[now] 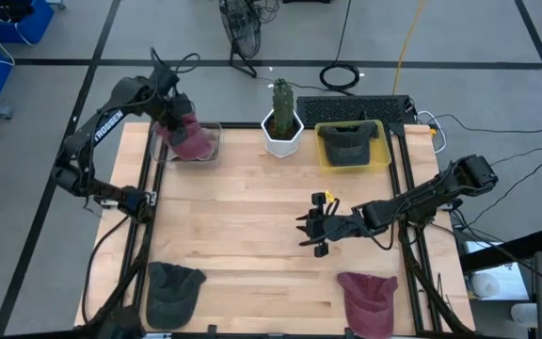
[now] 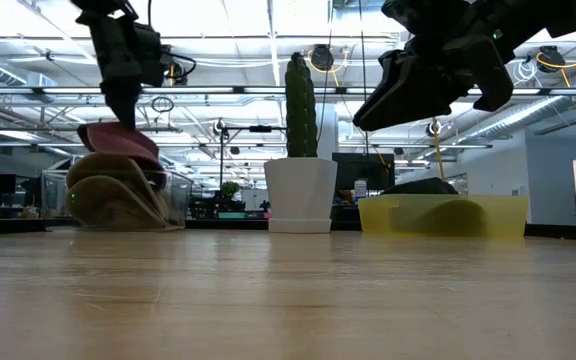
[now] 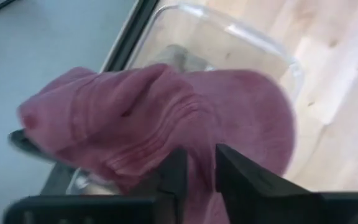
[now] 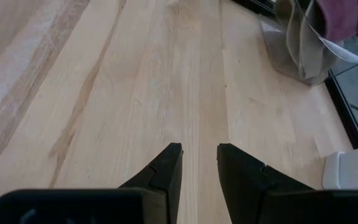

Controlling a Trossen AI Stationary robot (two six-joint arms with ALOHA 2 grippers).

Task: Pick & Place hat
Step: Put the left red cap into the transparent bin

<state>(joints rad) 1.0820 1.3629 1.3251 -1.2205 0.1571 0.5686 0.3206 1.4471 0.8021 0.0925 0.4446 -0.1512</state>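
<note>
A maroon hat (image 1: 193, 141) (image 3: 229, 112) lies bunched on the clear container (image 1: 215, 143) (image 3: 263, 46) at the table's far left, partly over its rim. My left gripper (image 1: 177, 124) (image 3: 200, 158) stands above it, pointing steeply down, its fingers a little apart with the hat's cloth between them. Something olive-brown (image 2: 108, 195) lies in the container under the hat. My right gripper (image 1: 310, 229) (image 4: 199, 152) hangs open over bare wood right of the table's middle, with nothing between its fingers. My left gripper has a raised fold of the maroon hat's cloth (image 3: 199, 177) between its two fingers, coming from above. The fingers (image 3: 174, 171) stand a little apart, and the gap is filled with cloth. The hat's bulk rests on the container, its crown end (image 2: 118, 138) sticking out over the rim.
A cactus in a white pot (image 1: 281, 122) stands at the far middle. Beside it is a yellow tray (image 1: 376, 155) with a dark hat (image 1: 348, 143). Another dark hat (image 1: 172, 287) lies near left, and a second maroon hat (image 1: 369, 297) near right. The middle is bare wood.
</note>
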